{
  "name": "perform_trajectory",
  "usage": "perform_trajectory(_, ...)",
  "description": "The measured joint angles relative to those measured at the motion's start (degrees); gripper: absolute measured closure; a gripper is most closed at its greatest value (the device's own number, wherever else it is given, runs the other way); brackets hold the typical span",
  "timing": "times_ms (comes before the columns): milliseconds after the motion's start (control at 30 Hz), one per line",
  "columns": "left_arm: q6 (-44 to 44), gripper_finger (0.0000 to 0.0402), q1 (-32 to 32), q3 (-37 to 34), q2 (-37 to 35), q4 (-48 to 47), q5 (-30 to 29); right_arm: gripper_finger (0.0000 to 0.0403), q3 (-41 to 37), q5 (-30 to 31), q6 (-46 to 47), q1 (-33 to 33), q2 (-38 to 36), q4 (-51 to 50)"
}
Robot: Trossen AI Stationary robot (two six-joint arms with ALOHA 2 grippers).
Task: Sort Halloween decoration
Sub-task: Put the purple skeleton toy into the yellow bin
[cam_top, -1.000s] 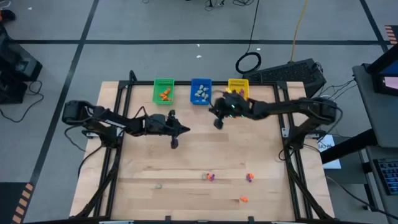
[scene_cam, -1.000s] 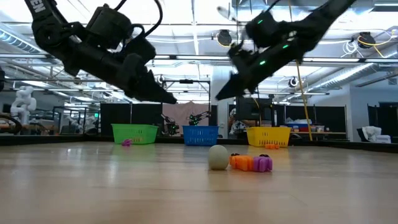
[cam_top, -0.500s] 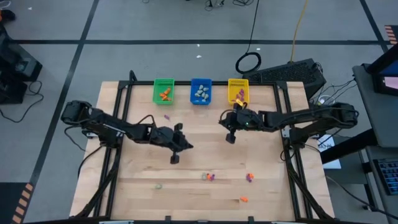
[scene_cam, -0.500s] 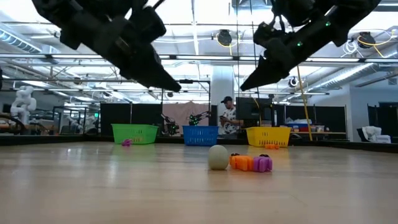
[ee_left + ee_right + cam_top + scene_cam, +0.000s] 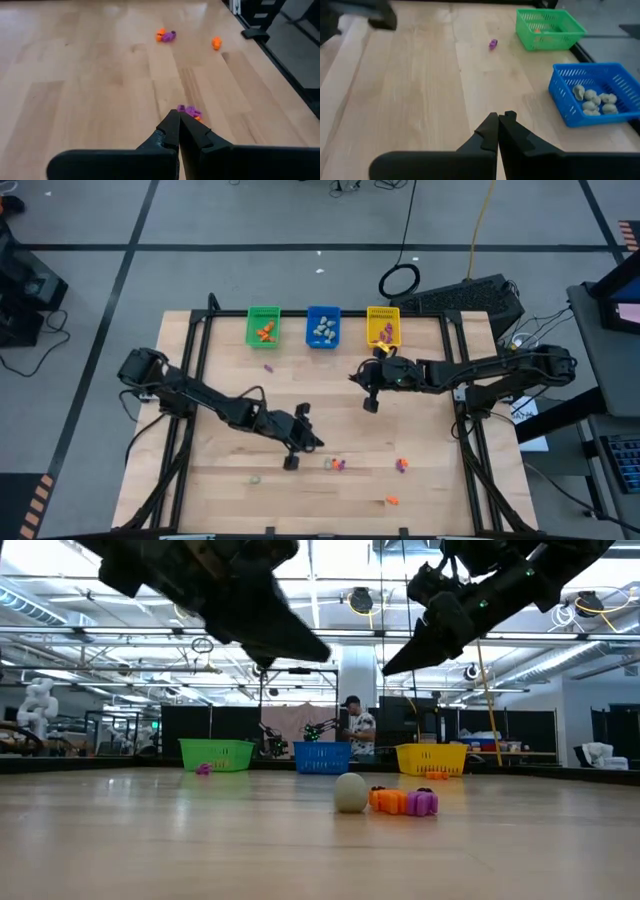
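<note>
The Halloween decoration lies scattered on the wooden table. A purple-and-orange pair (image 5: 336, 465) and a second pair (image 5: 401, 465) sit near the front. An orange piece (image 5: 391, 500) and a pale one (image 5: 256, 477) lie closer to the front edge, and a purple one (image 5: 267, 366) lies by the green bin. My left gripper (image 5: 319, 446) hangs shut and empty above the table, just short of the first pair (image 5: 189, 112). My right gripper (image 5: 352, 376) hangs shut and empty at mid-table, in front of the bins.
Green (image 5: 264, 326), blue (image 5: 322, 326) and yellow (image 5: 383, 325) bins stand in a row at the far edge, holding orange, pale and purple pieces. A black frame (image 5: 190, 340) borders the table. A person (image 5: 352, 730) stands in the room behind.
My left gripper has swung toward the table's near edge and to the right, ending just short of the purple-and-orange pair, and has stayed shut. My right gripper has drawn back from the bins toward the near edge, then held still. No trinket has moved.
</note>
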Motion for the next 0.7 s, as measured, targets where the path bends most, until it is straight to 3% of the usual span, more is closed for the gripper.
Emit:
perform_trajectory(300, -3.74, 0.0385, -1.7, 10.82, 11.02, -4.97, -2.98, 0.0403, 0.0, 0.06, -1.54, -1.31, 0.02, 2.41)
perform_trajectory(700, -8.63, 0.0243, -3.31, 20.11, 21.54, -9.91, -2.03, 0.0403, -2.44, 0.06, -1.32, -1.38, 0.01, 5.49)
